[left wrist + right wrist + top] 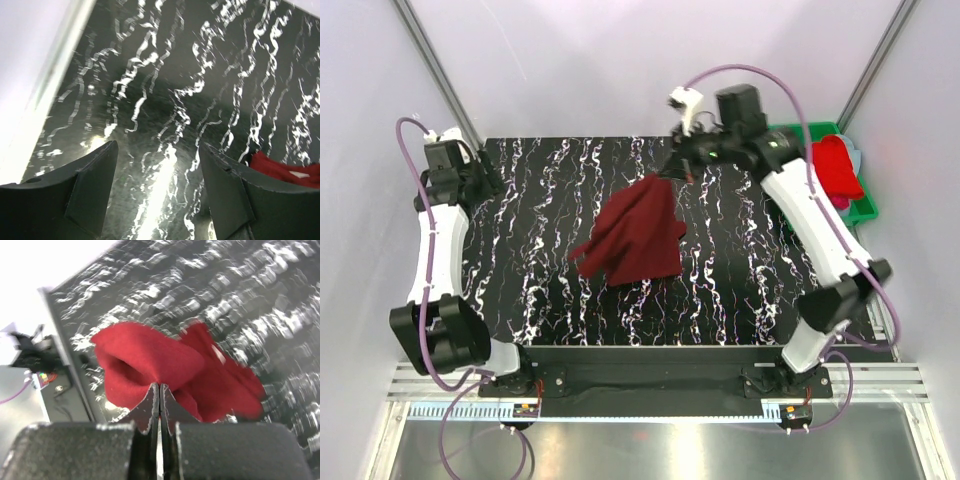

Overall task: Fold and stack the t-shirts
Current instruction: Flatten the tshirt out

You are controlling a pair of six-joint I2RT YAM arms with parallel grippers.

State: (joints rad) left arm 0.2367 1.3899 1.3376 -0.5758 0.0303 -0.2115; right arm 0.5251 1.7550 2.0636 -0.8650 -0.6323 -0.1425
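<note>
A dark maroon t-shirt (635, 235) hangs crumpled over the black marbled table (540, 250), its lower part resting on the surface. My right gripper (678, 170) is shut on the shirt's upper corner near the middle of the table's far edge. In the right wrist view the jaws (159, 386) are pressed together on a fold of the cloth (165, 365). My left gripper (482, 183) is at the far left, apart from the shirt. It stands open (157, 147) over bare table, with an edge of the shirt (285, 167) showing at the lower right. A bright red t-shirt (836, 166) lies in the bin.
A green plastic bin (865, 208) stands off the table's far right corner, beside my right arm. White walls with metal posts close in the back and sides. A metal rail runs along the near edge by the arm bases.
</note>
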